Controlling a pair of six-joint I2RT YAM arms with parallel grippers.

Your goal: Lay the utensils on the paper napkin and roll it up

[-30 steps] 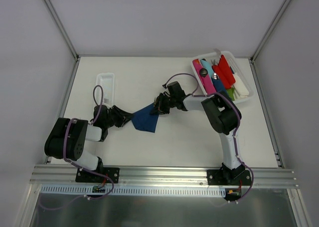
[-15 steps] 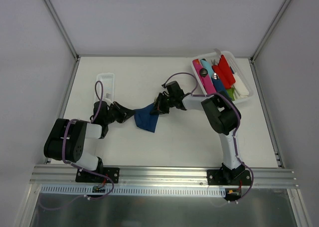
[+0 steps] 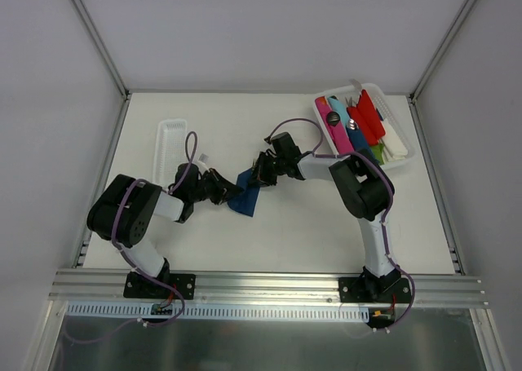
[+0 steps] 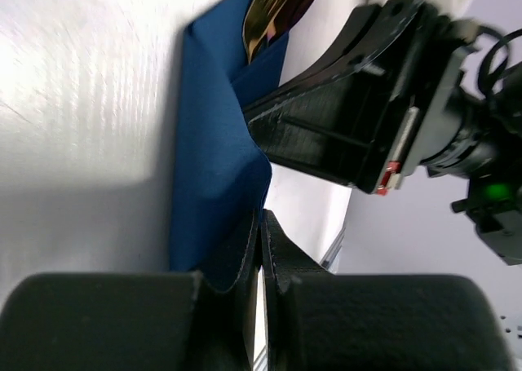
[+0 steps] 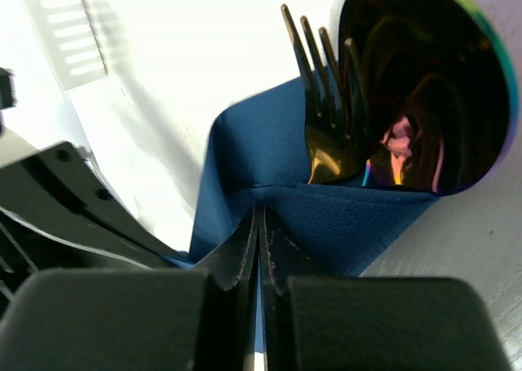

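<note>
The navy-blue paper napkin lies folded on the table between both grippers. My left gripper is shut on its left edge; the wrist view shows the napkin pinched at the fingertips. My right gripper is shut on the napkin's upper fold. A shiny copper fork and a spoon head stick out of the fold beyond the right fingertips. The spoon's head also shows in the left wrist view. The utensil handles are hidden inside the napkin.
A narrow white tray lies at the left. A white bin at the back right holds pink, red, blue and white plastic items. The two grippers are very close together at the table's middle.
My left gripper has moved right toward the right gripper, carrying the napkin's left edge over. The napkin is now narrower and more folded. The right gripper stayed in place.
</note>
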